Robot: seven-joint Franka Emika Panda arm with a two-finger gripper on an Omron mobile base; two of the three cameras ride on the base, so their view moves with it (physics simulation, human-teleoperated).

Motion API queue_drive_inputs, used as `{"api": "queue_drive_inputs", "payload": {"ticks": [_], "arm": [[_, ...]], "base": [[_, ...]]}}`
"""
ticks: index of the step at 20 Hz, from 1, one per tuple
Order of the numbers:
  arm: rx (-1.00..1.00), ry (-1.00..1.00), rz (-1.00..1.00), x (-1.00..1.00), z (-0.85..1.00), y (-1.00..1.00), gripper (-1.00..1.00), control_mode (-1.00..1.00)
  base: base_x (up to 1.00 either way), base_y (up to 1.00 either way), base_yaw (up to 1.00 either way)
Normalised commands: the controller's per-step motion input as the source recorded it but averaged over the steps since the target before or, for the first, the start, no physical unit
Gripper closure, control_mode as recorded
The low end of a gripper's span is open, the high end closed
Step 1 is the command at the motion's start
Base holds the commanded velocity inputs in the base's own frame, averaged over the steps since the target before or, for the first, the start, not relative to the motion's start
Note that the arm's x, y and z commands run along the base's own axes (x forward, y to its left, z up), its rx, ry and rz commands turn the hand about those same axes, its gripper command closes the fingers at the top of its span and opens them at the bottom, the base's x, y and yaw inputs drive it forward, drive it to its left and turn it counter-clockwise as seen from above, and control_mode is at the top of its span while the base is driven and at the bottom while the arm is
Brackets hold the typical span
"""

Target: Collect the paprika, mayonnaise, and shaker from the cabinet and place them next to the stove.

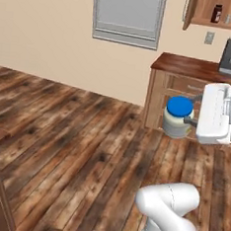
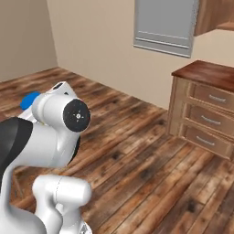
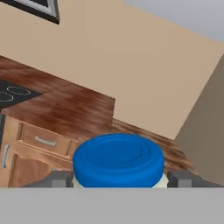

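tool (image 1: 190,110) clamped on mayonnaise (image 1: 178,117), right-centre of left base view, in air | stove (image 3: 11,94) far left of hand view | I'd carry upright, lower onto tabletop (image 3: 65,109) beside it

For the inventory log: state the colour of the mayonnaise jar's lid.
Blue; the lid shows best in the hand view, above a whitish jar.

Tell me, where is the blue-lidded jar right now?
The mayonnaise is held in the end effector, in mid-air above the wood floor, in front of the drawer cabinet at the right of the left base view.
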Motion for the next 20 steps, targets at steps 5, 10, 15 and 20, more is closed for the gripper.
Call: {"api": "queue_drive_inputs", "payload": {"ticks": [5,10,15,20], "arm": [[0.00,0.00,0.00,0.00,0.00,0.00,1.00,1.00],[0.00,0.00,0.00,0.00,0.00,0.00,1.00,1.00],[0.00,0.00,0.00,0.00,0.00,0.00,1.00,1.00],[0.00,0.00,0.00,0.00,0.00,0.00,1.00,1.00]], "base": [[-0.89,0.53,0.35],[-0.88,0.55,0.35],[-0.11,0.84,0.35],[0.00,0.80,0.38]]}}
